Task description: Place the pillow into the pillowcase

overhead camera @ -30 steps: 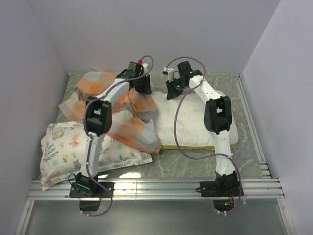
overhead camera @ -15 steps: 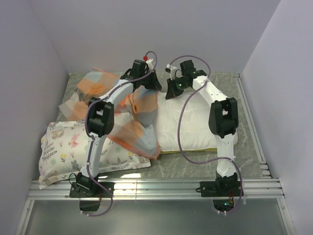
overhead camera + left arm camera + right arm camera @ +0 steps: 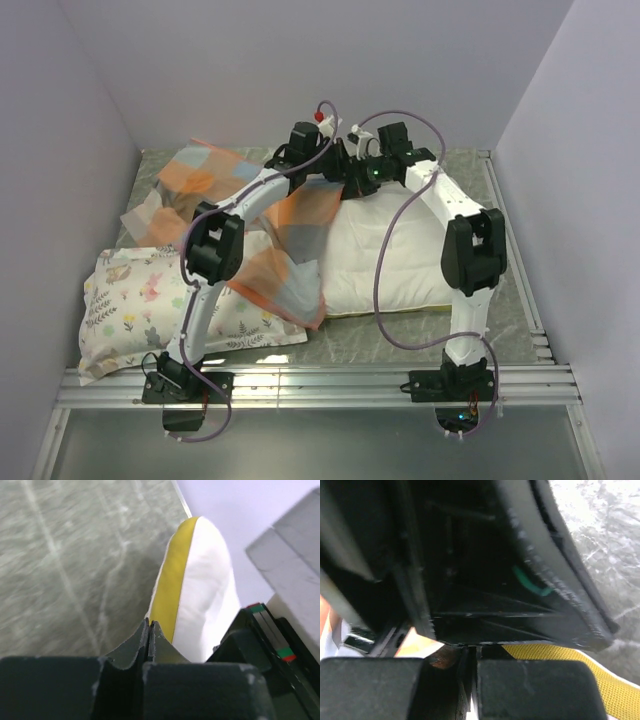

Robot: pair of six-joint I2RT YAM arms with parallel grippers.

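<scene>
From above, both arms reach to the far side of the counter point(image 3: 400, 335). The left gripper point(image 3: 336, 163) and right gripper point(image 3: 360, 178) sit almost against each other at the pillow's far left corner. The pillow point(image 3: 410, 250) lies right of centre, its far left corner lifted. The case point(image 3: 290, 235) drapes over its left end and trails off across the printed pillow point(image 3: 140, 300). Most of the pillow is bare, so I judge the stuffing barely begun.

On the left wrist camera the jaws are pressed flat together, with no cloth showing between them. I cannot tell whether they hold a hem. The pillow's yellow-banded corner point(image 3: 200, 580) stands just beyond the tips.

The right wrist camera is mostly filled by the left gripper's dark body point(image 3: 470, 570). The right jaws are closed too, with orange cloth point(image 3: 415, 641) beside the tips and the yellow band point(image 3: 605, 685) near. Whether that cloth is pinched I cannot tell.

Risks as I see them:
- The grippers are so close that a small sideways move could knock them together.
- If either pinch is empty, a pull would leave the case mouth behind — or drag the pillow instead.
</scene>
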